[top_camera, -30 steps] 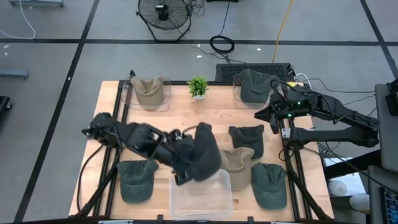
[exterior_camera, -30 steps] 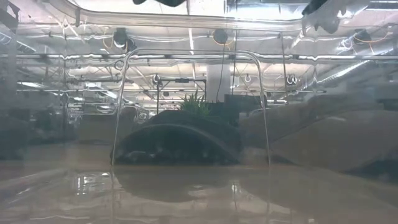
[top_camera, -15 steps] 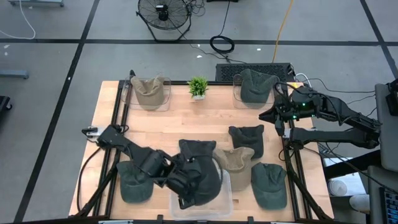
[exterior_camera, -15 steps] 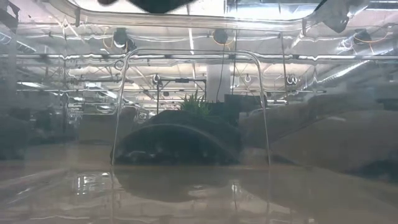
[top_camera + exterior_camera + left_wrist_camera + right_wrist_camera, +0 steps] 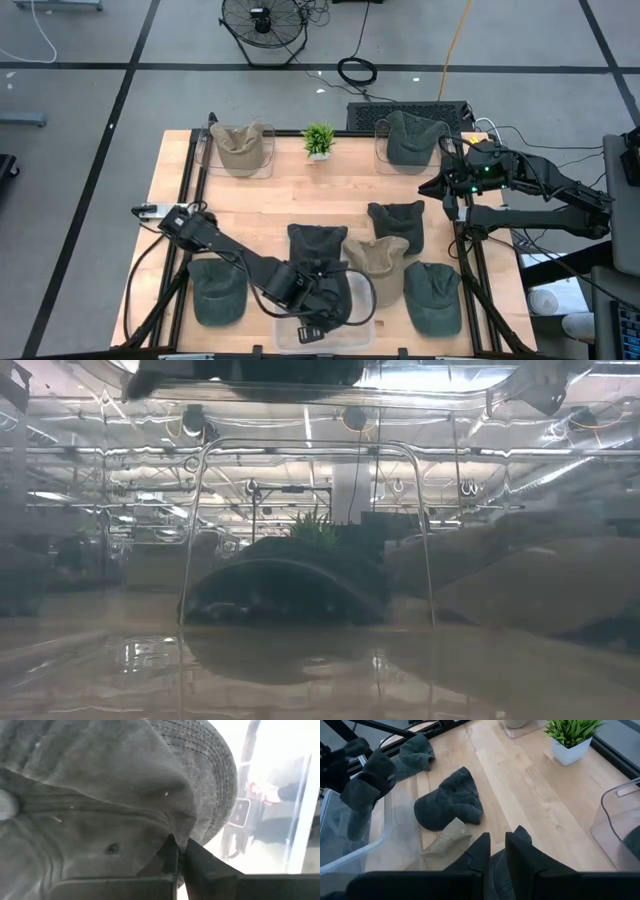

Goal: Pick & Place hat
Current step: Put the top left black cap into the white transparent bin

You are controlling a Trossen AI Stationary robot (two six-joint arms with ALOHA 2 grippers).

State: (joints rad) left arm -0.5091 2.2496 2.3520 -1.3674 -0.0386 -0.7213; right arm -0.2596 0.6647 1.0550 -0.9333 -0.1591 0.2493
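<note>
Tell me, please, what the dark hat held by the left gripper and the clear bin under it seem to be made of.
The dark hat looks like soft woven cotton: the left wrist view shows matte gray-green cloth with folds, rows of stitching on the brim and a small eyelet. The clear bin seems to be thin glossy plastic: the table shows through its walls, though glass cannot be fully excluded.

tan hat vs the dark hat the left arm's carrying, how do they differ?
Colour: the tan hat is beige, the carried dark hat charcoal. State: the tan hat lies loose on the table among other hats; the dark one hangs pinched in the left gripper, jaws shut. Place: the dark one is over the clear bin, the tan one beside it. Both are caps.
</note>
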